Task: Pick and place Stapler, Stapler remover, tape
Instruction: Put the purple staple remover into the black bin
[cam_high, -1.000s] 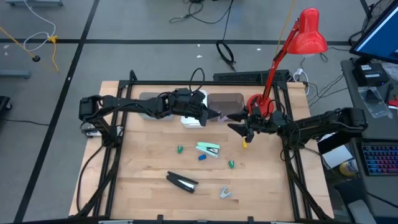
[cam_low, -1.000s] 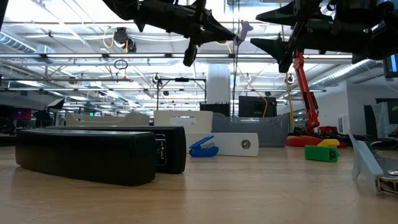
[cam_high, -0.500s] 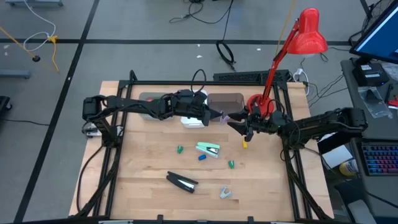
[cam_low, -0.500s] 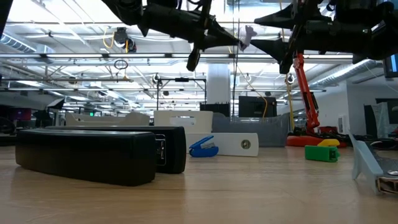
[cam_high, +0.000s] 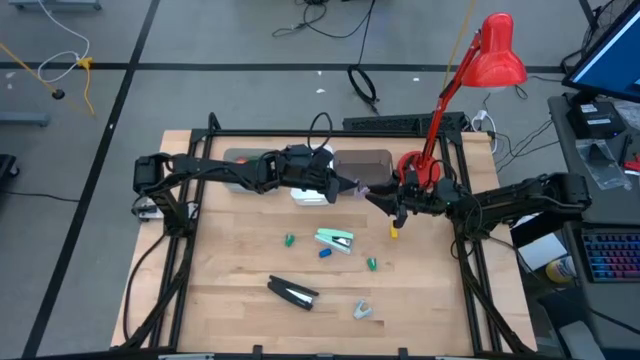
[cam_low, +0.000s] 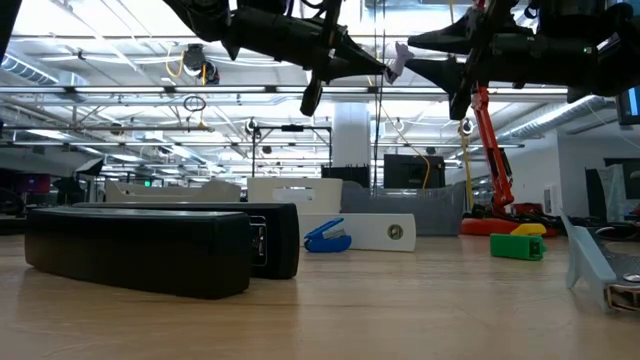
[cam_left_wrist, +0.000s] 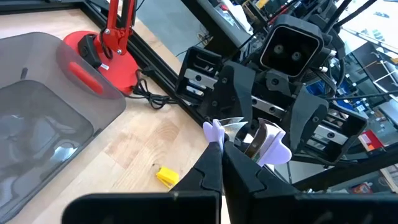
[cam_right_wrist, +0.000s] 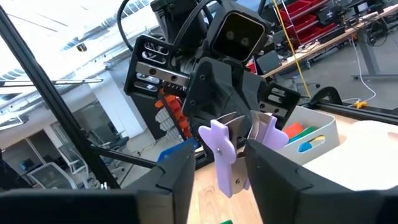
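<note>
Two grippers meet in mid-air over a purple staple remover

Black stapler (cam_high: 292, 293) lies nearest on the table; farther back, the left gripper (cam_high: 352, 186) is clamped on the remover (cam_left_wrist: 216, 132) above the table, while the right gripper's (cam_high: 378, 196) spread fingers (cam_right_wrist: 277, 173) flank it.

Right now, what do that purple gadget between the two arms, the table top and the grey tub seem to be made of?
Staple remover: likely plastic, smooth matte lilac wings, with shiny metal-looking claws between them.
Table: pale wood, going by the visible grain.
Tub: probably plastic, smoky and glossy; faint shapes show through its wall.
</note>
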